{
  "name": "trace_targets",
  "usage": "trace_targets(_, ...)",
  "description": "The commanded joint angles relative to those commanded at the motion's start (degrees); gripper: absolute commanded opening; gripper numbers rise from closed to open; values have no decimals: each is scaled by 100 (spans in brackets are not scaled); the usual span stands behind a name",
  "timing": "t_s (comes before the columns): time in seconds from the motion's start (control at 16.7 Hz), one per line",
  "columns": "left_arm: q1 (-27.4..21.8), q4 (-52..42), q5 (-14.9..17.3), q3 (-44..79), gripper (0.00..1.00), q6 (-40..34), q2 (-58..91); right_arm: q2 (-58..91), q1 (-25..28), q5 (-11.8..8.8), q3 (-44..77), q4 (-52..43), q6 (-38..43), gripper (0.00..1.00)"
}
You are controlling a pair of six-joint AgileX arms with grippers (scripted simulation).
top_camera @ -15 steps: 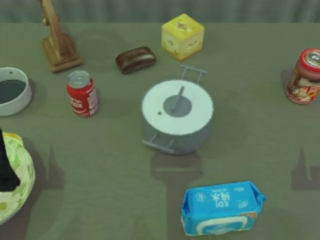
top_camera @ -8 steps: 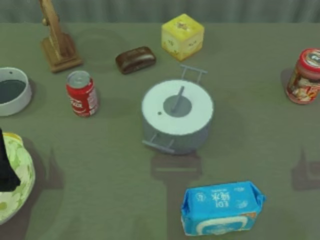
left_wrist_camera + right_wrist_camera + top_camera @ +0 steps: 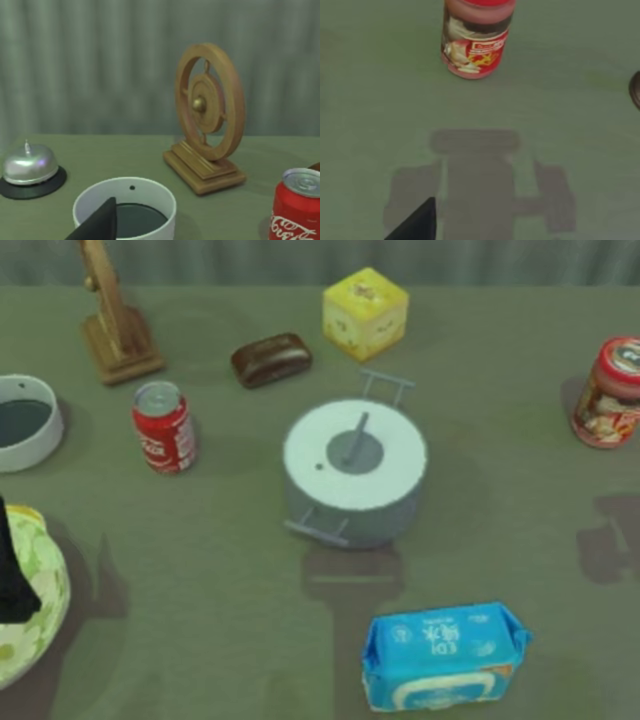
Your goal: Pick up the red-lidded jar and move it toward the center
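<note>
The red-lidded jar (image 3: 610, 392) stands upright at the far right edge of the table, its white-brown-red label facing out. In the right wrist view the jar (image 3: 476, 37) is ahead of the camera, some way off, with bare table between. Only a black corner of my right gripper (image 3: 417, 222) shows there; in the top view the gripper itself is out of frame and just its shadow (image 3: 610, 540) lies on the table, nearer the front than the jar. My left arm (image 3: 12, 570) is parked at the left edge, over a green patterned bowl.
A grey lidded pot (image 3: 355, 475) fills the centre. A red soda can (image 3: 165, 427), white bowl (image 3: 25, 422), wooden stand (image 3: 115, 330), brown loaf (image 3: 271, 359) and yellow cube (image 3: 365, 312) lie left and back. A blue wipes pack (image 3: 443, 655) is at the front.
The right gripper's shadow has slid toward the jar and grown broader. The jar, the other objects and the left arm have not moved.
</note>
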Motion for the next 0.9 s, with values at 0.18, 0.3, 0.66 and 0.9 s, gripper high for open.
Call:
trace_targets(0.18,0,0,0,0,100,0,0,1558,-35,-20,1751,-930,-452,100)
trace_targets(0.3,0,0,0,0,100,0,0,2631,-44,-47,3024,-1513,-782,100)
trace_targets(0.66,0,0,0,0,100,0,0,5866,-24,-151,6775,-3140,-1827,100)
trace_targets(0.9,0,0,0,0,100,0,0,7886,43,-241,8807,-4118,-2501,100)
